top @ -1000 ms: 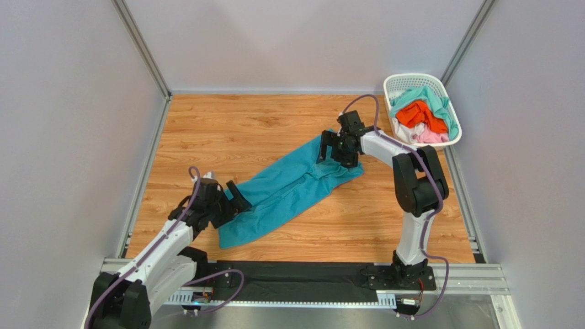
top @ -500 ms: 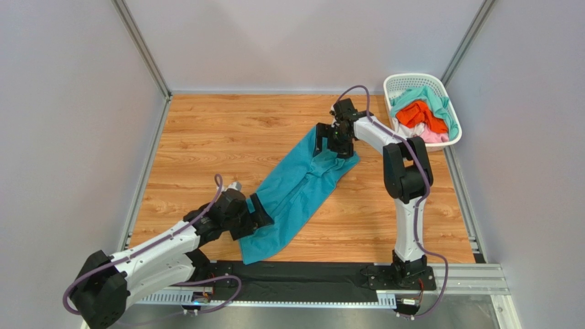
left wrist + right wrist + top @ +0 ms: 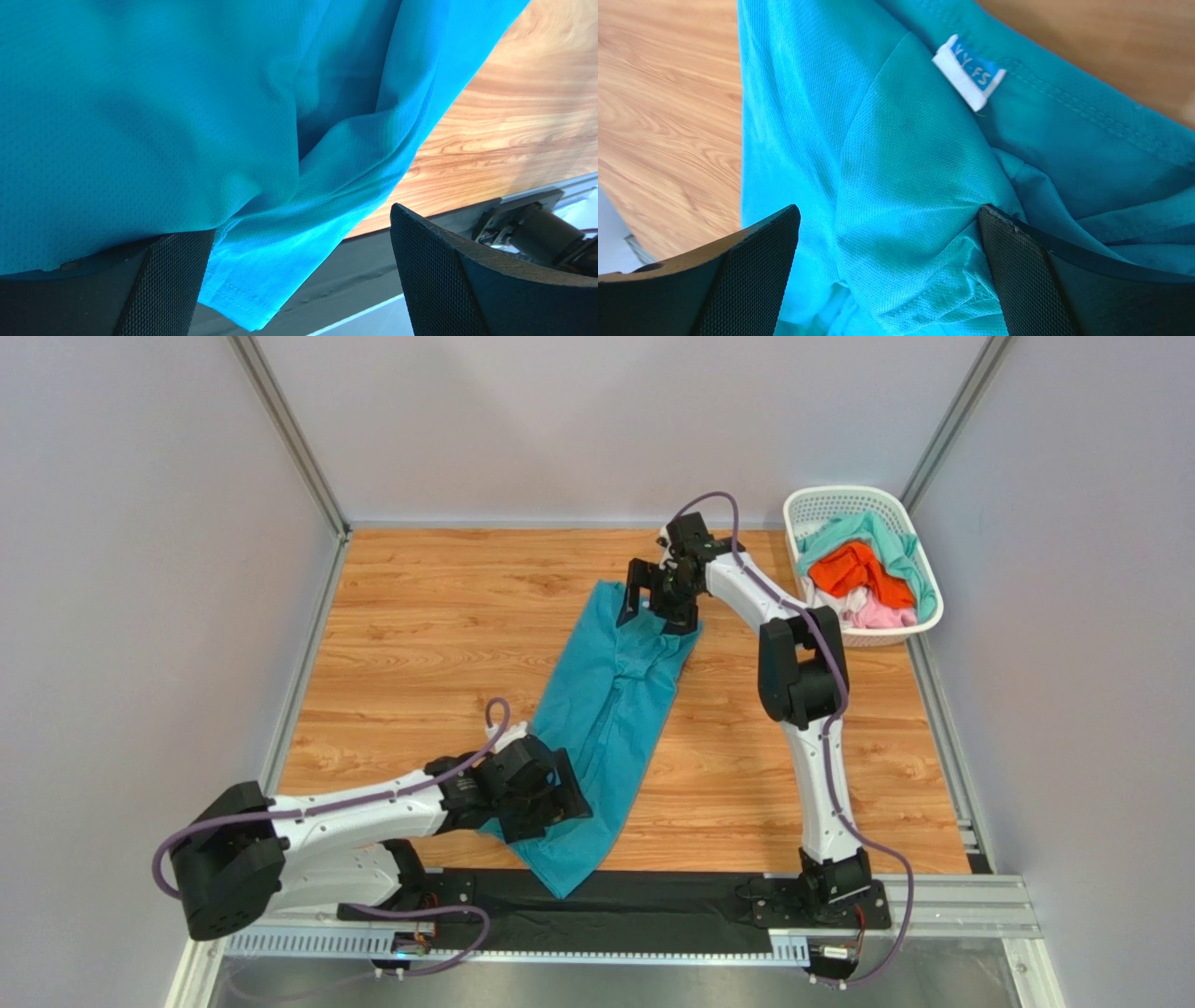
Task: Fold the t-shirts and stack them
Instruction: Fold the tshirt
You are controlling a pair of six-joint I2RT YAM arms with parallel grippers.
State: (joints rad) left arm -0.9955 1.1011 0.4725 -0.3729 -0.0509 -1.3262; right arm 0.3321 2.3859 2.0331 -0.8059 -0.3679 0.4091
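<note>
Teal-blue short-sleeved fabric t-shirt point(image 3: 610, 707) is seen stretched into a long, narrow, creased strip on the wooden table top point(image 3: 421, 630). It runs from the far middle of the table down to the near edge, where its lowest corner reaches the black base plate point(image 3: 673, 903).

The far end of the strip is met by the right gripper point(image 3: 648, 602). In the right wrist view its jaws are held apart, and bunched fabric is gathered between them. The small white neck label point(image 3: 968, 72) is seen just beyond the fingers, sewn inside the collar seam. No pinch on the cloth can be made out.

The near end is met by the left gripper point(image 3: 561, 805), which is set against the strip's left edge. In the left wrist view its jaws are also spread wide. The cloth is draped over the left finger point(image 3: 168, 287), a hemmed corner hangs down in the gap, and the right finger point(image 3: 449, 280) is left bare.

A white plastic lattice basket point(image 3: 811, 504) is placed at the far right corner, well apart from the strip. A crumpled orange shirt point(image 3: 849, 567), a mint-green shirt point(image 3: 884, 532) and a pale pink shirt point(image 3: 884, 616) are piled inside it.
</note>
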